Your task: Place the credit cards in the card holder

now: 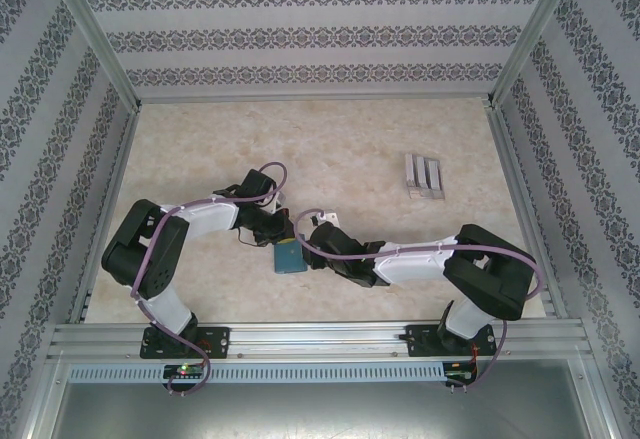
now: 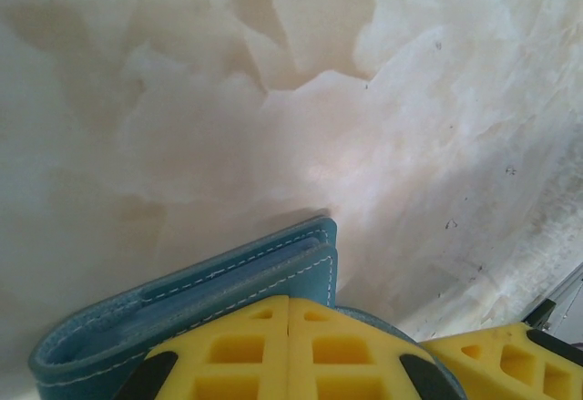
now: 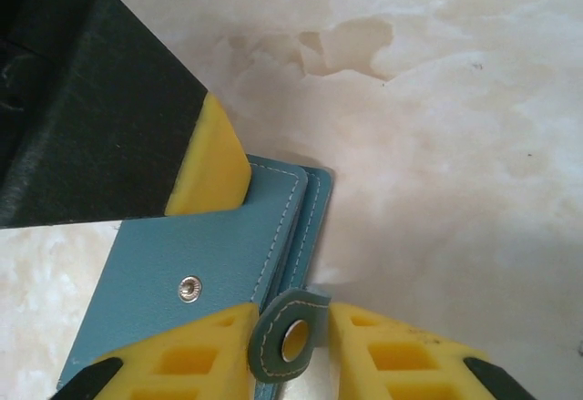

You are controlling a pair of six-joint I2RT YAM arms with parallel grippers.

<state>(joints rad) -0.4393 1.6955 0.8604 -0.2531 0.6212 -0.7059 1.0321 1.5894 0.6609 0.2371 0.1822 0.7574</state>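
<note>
Currently both of your grippers meet at the teal card holder [image 1: 287, 257], at the near middle of the marble-patterned table [image 1: 200, 149].

Your left gripper [image 2: 288, 313] has its 2 yellow fingers drawn together, pads meeting. In the right wrist view its tip rests on the holder's outer cover by the stitched edge, and you cannot tell whether any leaf is caught between them. Your right gripper [image 3: 291, 332] is part open around the snap tab [image 3: 271, 341], whose metal ring shows between the 2 fingers. The matching stud [image 3: 189, 288] sits bare on the cover just beside. The holder lies folded flat, its inside hidden. The clear 3-slot stand [image 1: 424, 176] stands well apart at the far right, and you cannot make out what its slots hold.
</note>
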